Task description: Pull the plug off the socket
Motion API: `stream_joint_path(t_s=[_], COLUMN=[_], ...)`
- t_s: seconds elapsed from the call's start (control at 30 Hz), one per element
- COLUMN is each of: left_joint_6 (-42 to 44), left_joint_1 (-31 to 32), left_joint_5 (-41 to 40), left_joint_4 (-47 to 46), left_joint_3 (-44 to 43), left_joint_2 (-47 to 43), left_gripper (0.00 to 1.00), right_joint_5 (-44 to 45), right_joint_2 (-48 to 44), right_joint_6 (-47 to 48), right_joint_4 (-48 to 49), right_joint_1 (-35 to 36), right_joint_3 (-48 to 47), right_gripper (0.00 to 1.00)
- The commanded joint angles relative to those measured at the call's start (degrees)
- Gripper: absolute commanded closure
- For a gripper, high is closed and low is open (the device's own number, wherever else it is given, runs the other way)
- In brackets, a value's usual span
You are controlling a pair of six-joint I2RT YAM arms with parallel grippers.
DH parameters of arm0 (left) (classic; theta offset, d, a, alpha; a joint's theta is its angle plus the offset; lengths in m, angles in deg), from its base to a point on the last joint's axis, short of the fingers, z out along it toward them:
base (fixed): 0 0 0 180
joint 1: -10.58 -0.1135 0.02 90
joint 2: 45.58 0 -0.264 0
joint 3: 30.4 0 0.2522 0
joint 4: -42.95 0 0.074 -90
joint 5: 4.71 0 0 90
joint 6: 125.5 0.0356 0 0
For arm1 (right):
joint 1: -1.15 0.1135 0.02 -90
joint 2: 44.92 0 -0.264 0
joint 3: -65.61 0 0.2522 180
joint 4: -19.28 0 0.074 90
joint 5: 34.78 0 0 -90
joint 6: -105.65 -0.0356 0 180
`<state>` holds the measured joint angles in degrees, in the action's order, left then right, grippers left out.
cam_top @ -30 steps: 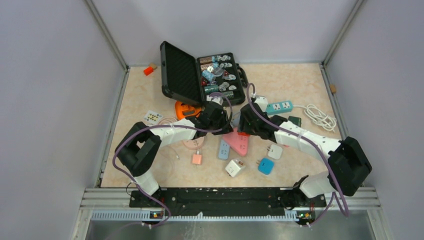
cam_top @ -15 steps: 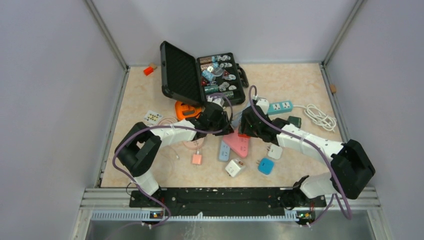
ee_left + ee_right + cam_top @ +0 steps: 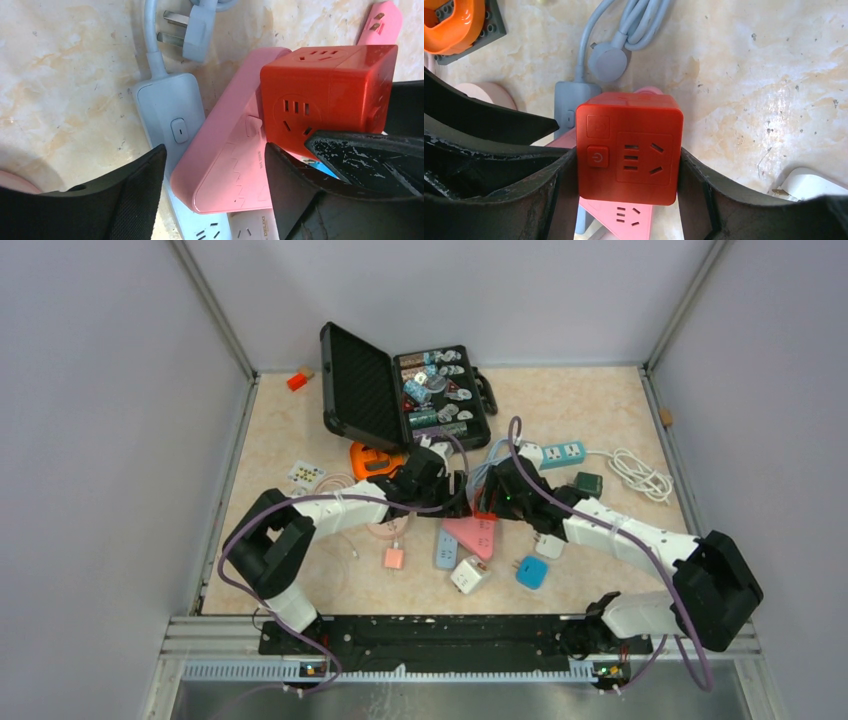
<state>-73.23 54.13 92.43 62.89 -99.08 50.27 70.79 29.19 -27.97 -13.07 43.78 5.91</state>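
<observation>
A red cube plug (image 3: 629,147) sits on one end of a pink socket strip (image 3: 225,160) near the middle of the table. My right gripper (image 3: 626,156) is shut on the red cube, one finger on each side. My left gripper (image 3: 215,150) straddles the pink strip just below the cube (image 3: 325,95), with its right finger against the strip and its left finger very close to the other edge. In the top view the two grippers, left (image 3: 455,502) and right (image 3: 492,502), meet over the cube (image 3: 484,512) and the strip (image 3: 470,536).
A light blue power strip (image 3: 170,115) with a light blue plug (image 3: 197,35) lies under the pink one. Loose adapters (image 3: 531,572) lie nearer me. An open black case (image 3: 400,390), an orange object (image 3: 372,458), a teal strip (image 3: 560,453) and a coiled cable (image 3: 640,475) lie farther back.
Both grippers have shifted a little towards me, and the pink strip with the red cube has moved along with them. The cube still sits on the strip.
</observation>
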Motion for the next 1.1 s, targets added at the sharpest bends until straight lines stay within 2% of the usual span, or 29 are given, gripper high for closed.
stream_joint_path(t_s=[0.0,0.2,0.37,0.4,0.53,0.6,0.77,0.97,1.0,1.07], left_joint_6=[3.61,1.87,0.60,0.39,-1.34,-2.30,-3.92,-5.21,-5.46,-5.96], left_joint_1=[-0.31,-0.31,-0.22,-0.22,-0.22,-0.22,-0.13,-0.13,-0.13,-0.13], left_joint_5=[-2.00,-3.27,-6.37,-6.24,-4.38,-3.03,-1.18,0.99,1.25,1.53], left_joint_4=[19.58,21.62,23.81,23.57,22.01,20.92,16.78,11.26,10.55,9.41], left_joint_3=[2.97,1.15,1.52,1.89,3.70,5.04,10.41,15.35,15.91,16.93], left_joint_2=[3.86,2.96,2.38,2.37,3.59,4.13,3.13,1.09,0.86,0.54], left_gripper=[0.22,0.12,0.10,0.10,0.17,0.22,0.34,0.56,0.58,0.65], right_joint_5=[-2.00,-0.83,-2.14,-2.71,-4.56,-4.54,-4.92,-4.83,-4.24,-3.31], right_joint_2=[-1.36,-1.41,-1.37,-1.28,-0.98,-1.06,-0.59,2.27,2.75,3.68], right_joint_6=[-0.12,-0.27,-0.67,-0.56,-0.26,-0.55,0.16,1.32,1.41,1.38], right_joint_4=[1.48,0.64,1.15,1.35,1.32,0.54,-0.76,-3.92,-4.70,-6.00], right_joint_1=[0.01,-0.82,-1.08,-1.08,-1.06,-1.05,-1.06,-0.85,-0.62,-0.05], right_joint_3=[1.63,1.67,2.02,2.02,1.90,1.90,1.15,-1.71,-2.36,-3.75], right_gripper=[1.00,1.00,1.00,0.97,0.56,0.45,0.44,0.44,0.45,0.56])
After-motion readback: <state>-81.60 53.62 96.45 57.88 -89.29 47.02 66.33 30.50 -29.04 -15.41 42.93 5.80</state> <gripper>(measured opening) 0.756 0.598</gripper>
